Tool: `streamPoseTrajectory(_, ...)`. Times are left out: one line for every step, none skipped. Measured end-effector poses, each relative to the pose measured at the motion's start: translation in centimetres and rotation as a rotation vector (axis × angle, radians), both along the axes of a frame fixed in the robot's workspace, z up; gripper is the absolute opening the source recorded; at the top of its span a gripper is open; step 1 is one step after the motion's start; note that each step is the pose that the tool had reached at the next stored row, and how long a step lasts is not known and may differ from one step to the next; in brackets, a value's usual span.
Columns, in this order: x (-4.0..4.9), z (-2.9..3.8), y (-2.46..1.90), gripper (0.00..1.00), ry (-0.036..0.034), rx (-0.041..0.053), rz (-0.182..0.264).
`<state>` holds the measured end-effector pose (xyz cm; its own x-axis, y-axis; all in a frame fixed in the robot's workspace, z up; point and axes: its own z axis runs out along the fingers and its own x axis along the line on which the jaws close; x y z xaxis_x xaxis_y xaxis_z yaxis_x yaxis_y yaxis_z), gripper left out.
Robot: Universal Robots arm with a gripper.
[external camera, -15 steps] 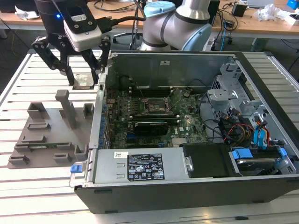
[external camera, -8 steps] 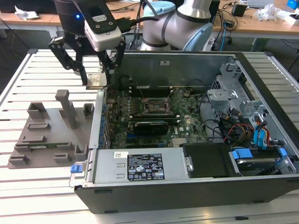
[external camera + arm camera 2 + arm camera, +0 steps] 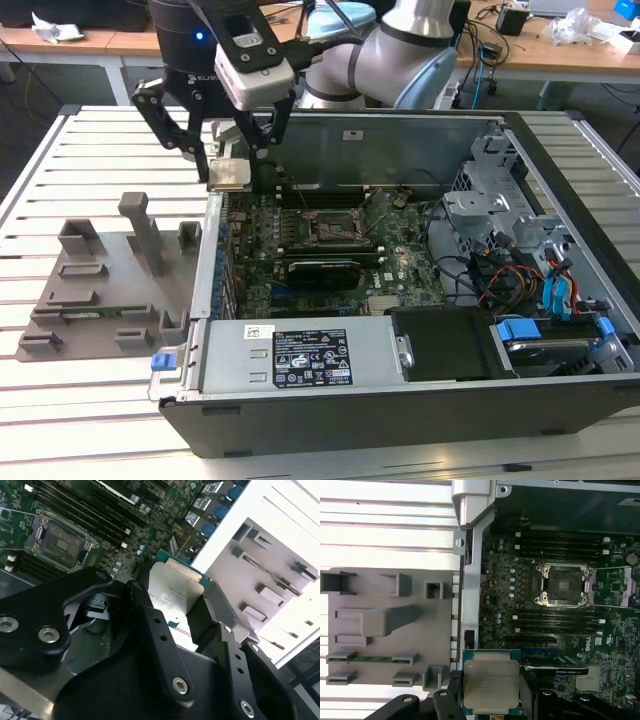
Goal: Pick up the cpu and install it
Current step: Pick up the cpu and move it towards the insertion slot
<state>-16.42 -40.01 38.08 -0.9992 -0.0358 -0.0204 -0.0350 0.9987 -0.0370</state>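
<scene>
The black pincer (image 3: 232,160) is pinching the square silvery chip (image 3: 229,174) by two opposite edges, holding it flat in the air between its fingers (image 3: 451,698). The chip is hanging above the edge of the open computer case (image 3: 420,135) on the exterior view's left, near the grey tray (image 3: 90,300). The open socket (image 3: 563,584) is sitting on the green board (image 3: 615,630), well apart from the chip.

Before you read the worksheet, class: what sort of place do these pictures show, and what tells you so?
Probably a robotics lab or workshop. A robot arm holds a chip in its gripper at the edge of an open computer case on a slatted table, with cluttered desks behind.
</scene>
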Motion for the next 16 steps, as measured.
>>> streamPoseTrajectory(0.4,0.0,0.0,0.55,0.0001,0.0001,0.0)
streamPoseTrajectory(0.78,0.0,0.0,0.55,0.0003,0.0,0.0)
streamPoseTrajectory(1.05,0.0,0.0,0.55,0.0004,0.0,0.0)
streamPoseTrajectory(1.24,0.0,0.0,0.55,0.0005,0.0,0.0)
streamPoseTrajectory(1.59,0.0,0.0,0.55,0.0007,0.0,0.0)
streamPoseTrajectory(1.95,0.0,0.0,0.55,0.0008,0.0,0.0)
streamPoseTrajectory(2.24,0.0,0.0,0.55,0.0009,0.0,0.0)
streamPoseTrajectory(2.62,0.0,0.01,0.55,0.001,0.0,0.0)
streamPoseTrajectory(2.95,0.0,0.01,0.55,0.001,0.0001,0.0)
streamPoseTrajectory(3.19,0.0,0.01,0.55,0.0012,0.0,0.0)
streamPoseTrajectory(3.38,0.0,0.01,0.55,0.0012,0.0001,0.0)
streamPoseTrajectory(3.63,0.0,0.01,0.55,0.0013,0.0,0.0)
streamPoseTrajectory(3.9,0.0,0.02,0.55,0.0015,0.0,0.0)
streamPoseTrajectory(4.07,0.0,0.02,0.55,0.0015,0.0,0.0)
streamPoseTrajectory(4.33,0.0,0.02,0.55,0.0016,0.0,0.0)
streamPoseTrajectory(4.48,0.0,0.02,0.55,0.0016,0.0,0.0)
